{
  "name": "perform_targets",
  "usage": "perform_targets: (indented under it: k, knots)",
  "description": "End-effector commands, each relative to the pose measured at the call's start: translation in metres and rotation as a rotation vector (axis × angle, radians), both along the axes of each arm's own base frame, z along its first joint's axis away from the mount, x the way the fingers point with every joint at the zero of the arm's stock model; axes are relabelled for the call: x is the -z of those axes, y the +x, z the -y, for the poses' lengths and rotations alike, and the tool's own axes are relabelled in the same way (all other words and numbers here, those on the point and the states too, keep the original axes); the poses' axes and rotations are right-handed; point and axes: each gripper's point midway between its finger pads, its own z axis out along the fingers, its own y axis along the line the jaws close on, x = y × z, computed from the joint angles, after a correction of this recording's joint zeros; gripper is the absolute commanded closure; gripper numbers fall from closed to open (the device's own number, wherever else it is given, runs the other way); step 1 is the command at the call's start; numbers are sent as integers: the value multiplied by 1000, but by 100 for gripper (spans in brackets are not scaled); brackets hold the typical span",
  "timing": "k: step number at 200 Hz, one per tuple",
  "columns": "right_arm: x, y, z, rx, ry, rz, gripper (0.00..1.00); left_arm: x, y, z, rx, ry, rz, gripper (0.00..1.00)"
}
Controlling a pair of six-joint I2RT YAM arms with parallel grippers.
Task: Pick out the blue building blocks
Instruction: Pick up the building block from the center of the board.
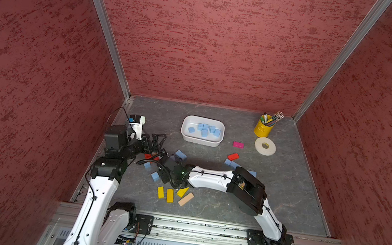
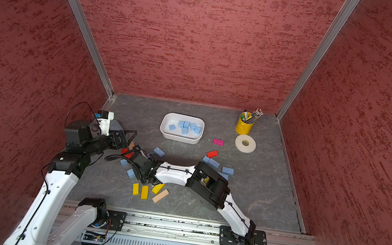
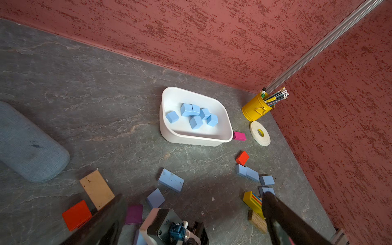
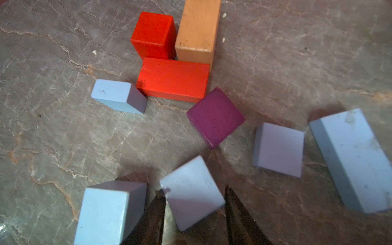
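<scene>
Grasp step: the right end effector [image 4: 194, 192] grips a blue cube [image 4: 188, 178], while the left end effector [image 1: 159, 141] hangs open. The next move is probably a straight lift, then a release nearby on the table.

Six sky-blue cubes [image 1: 204, 129] are being contained, jumbled, in the far white tub [image 1: 201, 142]. The other blue building blocks [image 3: 171, 180], cubes and flat bricks, are being supported mid-table [image 1: 283, 191], scattered; one tilted cube [image 4: 191, 184] is being gripped by the right gripper [image 4: 194, 192].
</scene>
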Motion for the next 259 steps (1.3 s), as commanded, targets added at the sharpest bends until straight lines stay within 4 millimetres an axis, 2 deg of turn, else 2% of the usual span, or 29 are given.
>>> perform_targets:
  k: [1,44,88,169,259]
  knots:
    - [1,4,-3,-7,-37,45,58,3,-1,-4,-14,11,0,0]
    - [-1,4,-2,-4,-37,51,74,2,-1,-4,-14,9,1,0]
    - [-13,3,-2,5,7,57,83,3,-1,-4,-13,8,0,0]
    - [-82,5,10,52,145,117,90,-2,-2,-1,5,-1,18,0]
    - [-131,9,37,112,210,201,94,-12,-6,14,92,-44,65,0]
